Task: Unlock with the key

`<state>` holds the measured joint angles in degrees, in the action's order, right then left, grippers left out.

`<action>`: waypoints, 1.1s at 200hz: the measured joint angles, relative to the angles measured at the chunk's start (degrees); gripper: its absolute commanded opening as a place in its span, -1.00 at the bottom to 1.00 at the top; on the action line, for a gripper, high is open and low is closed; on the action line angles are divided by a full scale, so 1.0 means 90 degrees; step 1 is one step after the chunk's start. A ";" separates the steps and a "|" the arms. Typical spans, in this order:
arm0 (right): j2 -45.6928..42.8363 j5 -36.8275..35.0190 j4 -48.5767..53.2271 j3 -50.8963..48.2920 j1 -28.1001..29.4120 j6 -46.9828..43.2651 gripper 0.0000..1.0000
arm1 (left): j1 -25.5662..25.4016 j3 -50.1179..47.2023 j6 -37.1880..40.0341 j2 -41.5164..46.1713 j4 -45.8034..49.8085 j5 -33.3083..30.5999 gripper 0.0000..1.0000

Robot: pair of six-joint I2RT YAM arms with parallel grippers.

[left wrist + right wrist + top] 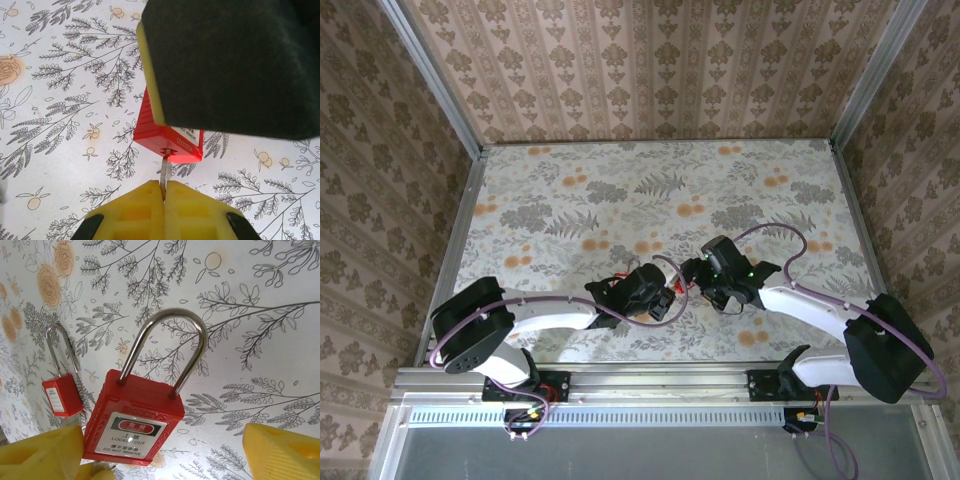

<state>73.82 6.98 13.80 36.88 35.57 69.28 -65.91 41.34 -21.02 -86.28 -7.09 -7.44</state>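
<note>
Between the two arms, the red padlock (132,415) is taking the key (165,172) in its keyhole, the left gripper (164,187) pinching that key tight. The right gripper (160,435) is standing wide open around the body. The shackle (170,335) is looking closed, so turning probably needs the body steadied.

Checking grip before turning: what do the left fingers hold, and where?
The key, pinched at its rear end; its blade enters the red padlock's base.

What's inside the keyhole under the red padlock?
A thin metal key blade goes into the keyhole of the red plastic padlock. Its tip is hidden inside the lock body, and its head is covered by the shut yellow left hand.
</note>
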 measured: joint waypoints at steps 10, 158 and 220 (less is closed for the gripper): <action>-0.0022 -0.0002 0.0039 0.0000 -0.0017 -0.0066 0.68 | 0.0000 0.0000 -0.0002 0.0000 0.0000 0.0002 -1.00; -0.0189 0.0041 -0.1409 -0.0622 -0.0080 0.0126 0.65 | -0.0061 -0.0002 -0.0260 -0.0114 -0.0291 0.0090 -1.00; 0.0177 0.0068 -0.1608 -0.0622 -0.0078 0.0493 0.44 | -0.0100 -0.0002 -0.0308 -0.0155 -0.0316 0.0083 -1.00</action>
<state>75.42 7.60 -0.67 31.29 34.87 73.71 -66.81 41.32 -23.79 -87.68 -9.93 -6.70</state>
